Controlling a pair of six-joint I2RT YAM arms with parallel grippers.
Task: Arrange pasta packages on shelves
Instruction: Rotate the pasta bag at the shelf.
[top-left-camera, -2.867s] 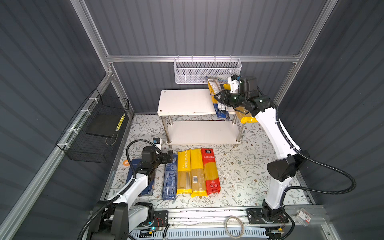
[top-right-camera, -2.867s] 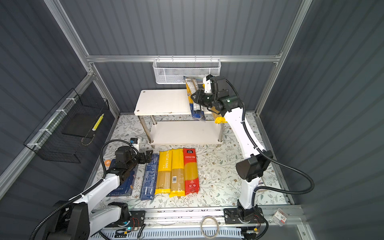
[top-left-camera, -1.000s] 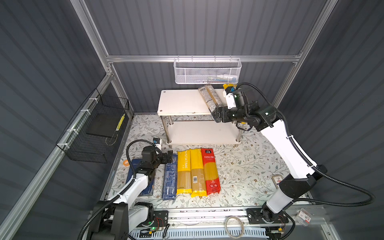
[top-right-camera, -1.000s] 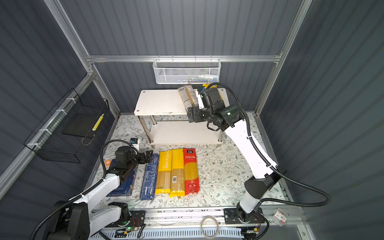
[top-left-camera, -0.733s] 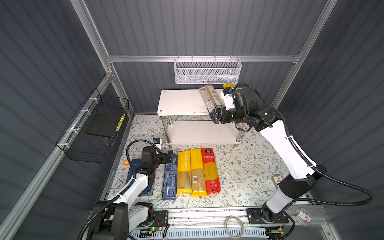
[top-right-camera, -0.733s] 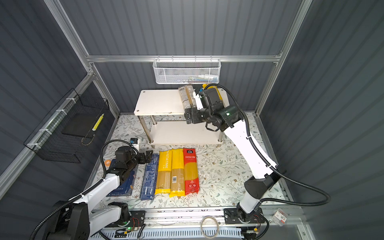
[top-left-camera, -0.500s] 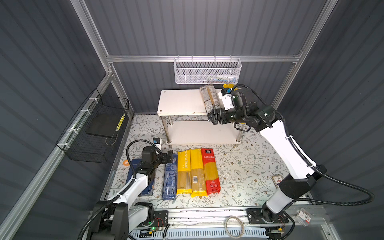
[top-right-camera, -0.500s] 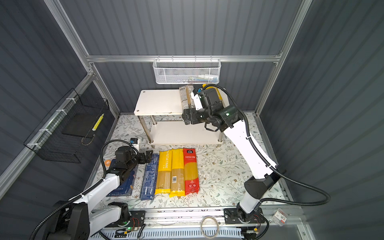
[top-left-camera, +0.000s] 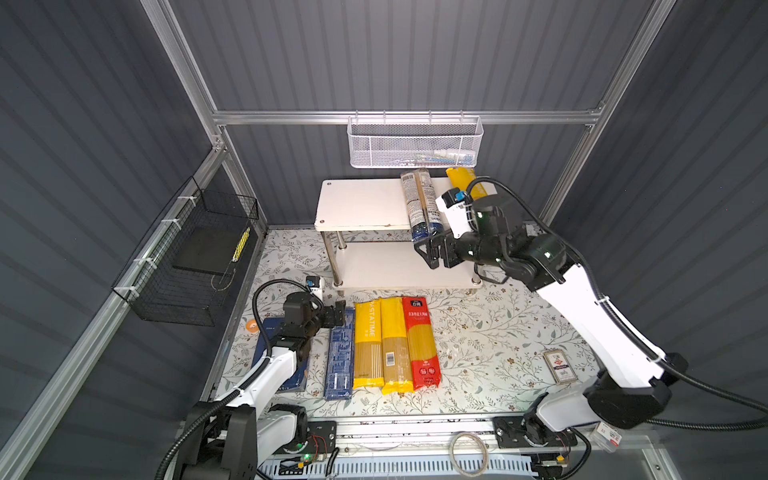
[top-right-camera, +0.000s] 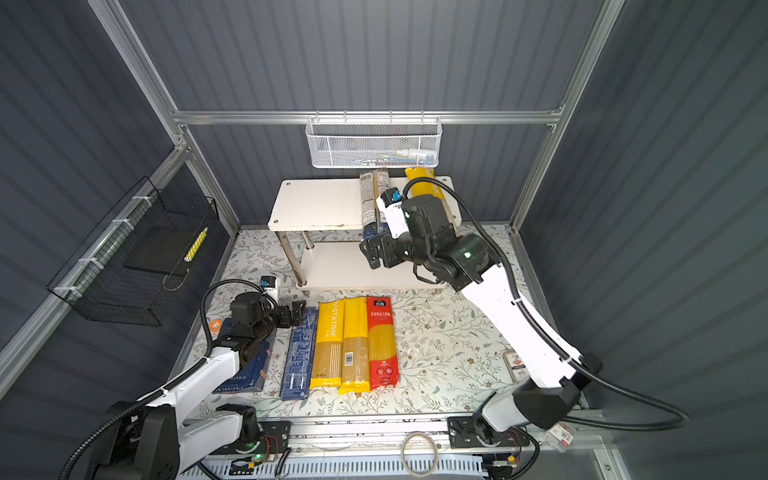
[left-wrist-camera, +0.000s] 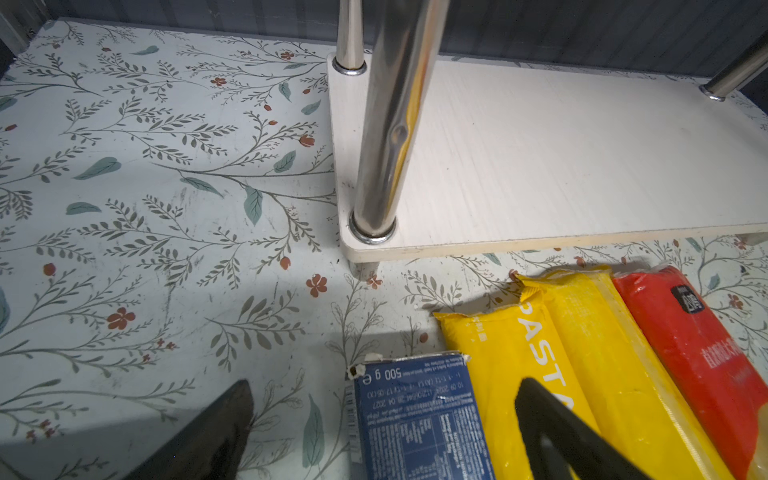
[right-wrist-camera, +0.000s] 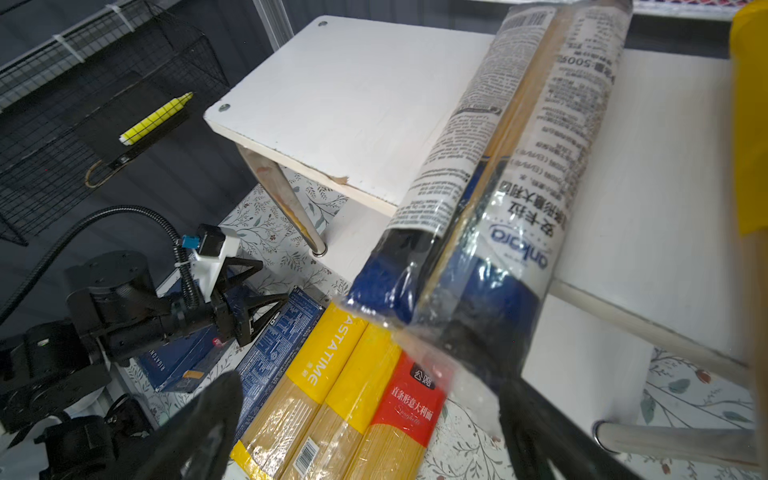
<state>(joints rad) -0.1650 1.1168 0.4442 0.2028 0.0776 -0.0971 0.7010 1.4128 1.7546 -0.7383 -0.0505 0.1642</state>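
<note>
The clear, blue-ended pasta pack (top-left-camera: 419, 203) lies on the top board (top-left-camera: 361, 203), overhanging its 6 o'clock edge, with bare board at 9 o'clock. Just off that end the right gripper (top-left-camera: 430, 254) gapes, seemingly not touching; the left gripper (top-left-camera: 338, 313) gapes too.

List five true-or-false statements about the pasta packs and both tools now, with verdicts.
The clear and dark-blue pack lies on the top shelf. True.
The right tool grips it. False: jaws open, just off its blue end.
A yellow bag lies on the top shelf too. True.
The red pack is shelved. False: it lies on the floral mat.
The left tool is shut. False: jaws open over the narrow blue box.
</note>
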